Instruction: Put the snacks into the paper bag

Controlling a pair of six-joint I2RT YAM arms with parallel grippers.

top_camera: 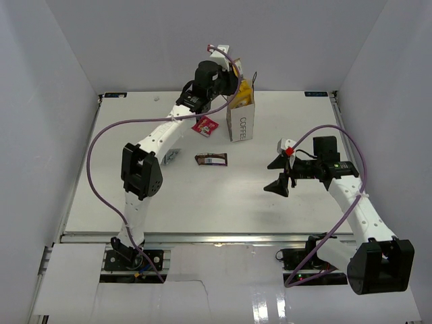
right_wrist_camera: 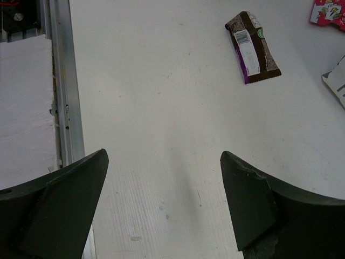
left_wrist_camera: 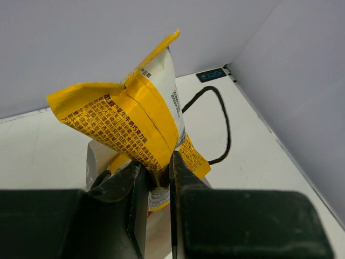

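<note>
My left gripper [top_camera: 233, 84] is shut on the yellow packet [left_wrist_camera: 129, 124] and holds it upright over the open top of the white paper bag [top_camera: 241, 123]. The bag's rim [left_wrist_camera: 94, 156] and black handle [left_wrist_camera: 223, 124] show just below the packet. One pink-red packet [top_camera: 204, 125] lies left of the bag. The dark brown bar [top_camera: 211, 159] lies in front of it and also shows in the right wrist view [right_wrist_camera: 252, 47]. A silver-grey packet [top_camera: 171, 155] lies partly under the left arm. My right gripper [top_camera: 279, 174] is open and empty above the table. The dark purple packet is out of view.
White walls close in the table on the left, back and right. The metal rail [right_wrist_camera: 62, 81] runs along the near edge of the table. The left arm's purple cable [top_camera: 101, 135] loops over the left side of the table.
</note>
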